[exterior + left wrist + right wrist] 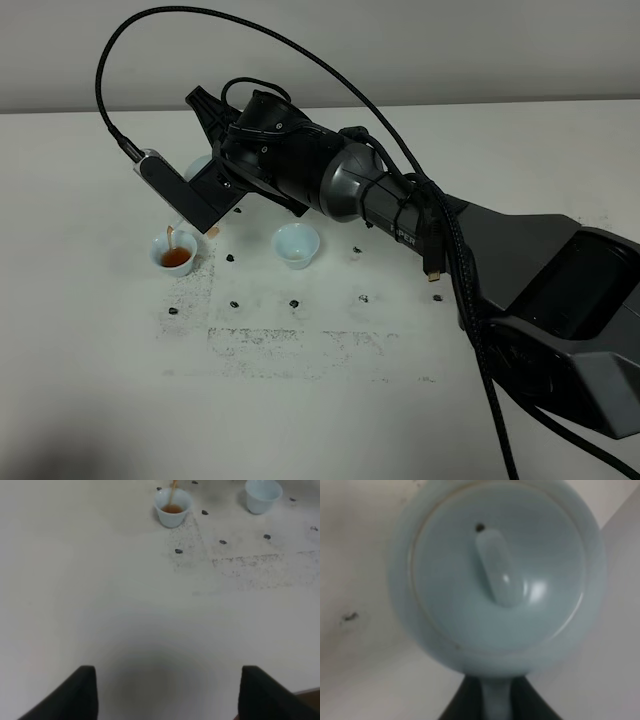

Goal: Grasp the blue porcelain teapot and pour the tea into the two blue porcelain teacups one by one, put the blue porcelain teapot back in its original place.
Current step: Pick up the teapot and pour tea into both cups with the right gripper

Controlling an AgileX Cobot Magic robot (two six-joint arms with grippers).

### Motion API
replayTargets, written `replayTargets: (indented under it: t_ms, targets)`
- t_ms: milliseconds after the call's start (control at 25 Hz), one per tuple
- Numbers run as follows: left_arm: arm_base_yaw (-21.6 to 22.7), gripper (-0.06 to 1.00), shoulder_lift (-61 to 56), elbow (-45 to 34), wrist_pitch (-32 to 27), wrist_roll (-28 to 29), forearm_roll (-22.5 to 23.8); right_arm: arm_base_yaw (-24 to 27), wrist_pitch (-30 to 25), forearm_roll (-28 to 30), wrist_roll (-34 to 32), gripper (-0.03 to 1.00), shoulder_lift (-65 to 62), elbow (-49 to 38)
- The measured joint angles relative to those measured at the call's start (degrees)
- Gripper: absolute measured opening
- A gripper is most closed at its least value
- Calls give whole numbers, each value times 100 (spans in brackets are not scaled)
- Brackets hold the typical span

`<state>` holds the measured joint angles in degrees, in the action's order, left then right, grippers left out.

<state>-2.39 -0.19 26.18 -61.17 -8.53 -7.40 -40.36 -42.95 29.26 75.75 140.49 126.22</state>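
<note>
1. The right pincer [496, 711] is clenched on the loop handle [496, 694] of the blue porcelain teapot [495, 570], held above the worktop [100, 380]
2. A thin stream of tea [176, 257] falls into the filled teacup [175, 273]
3. The empty teacup [296, 260] stands near it, apart
4. The left pincer [167, 695] is released, fingers wide apart above the worktop, well away from both cups

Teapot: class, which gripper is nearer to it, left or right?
Right. The right gripper is shut on the teapot; the left gripper is open over the table, well away from it.
</note>
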Motion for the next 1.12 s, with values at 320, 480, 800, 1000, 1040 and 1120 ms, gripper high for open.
replayTargets:
  t_ms: [320,480,800,1000,1040,1120]
  targets:
    - [0,61,0,0,0,0,0,0,7,7,34,8,0,0]
    - [0,61,0,0,0,0,0,0,32,7,88,8,0,0]
    - [0,61,0,0,0,0,0,0,77,32,192,8,0,0]
    - [0,61,0,0,0,0,0,0,107,131,192,8,0,0]
    - [0,61,0,0,0,0,0,0,114,151,197,8,0,0]
    - [0,61,0,0,0,0,0,0,126,156,255,8,0,0]
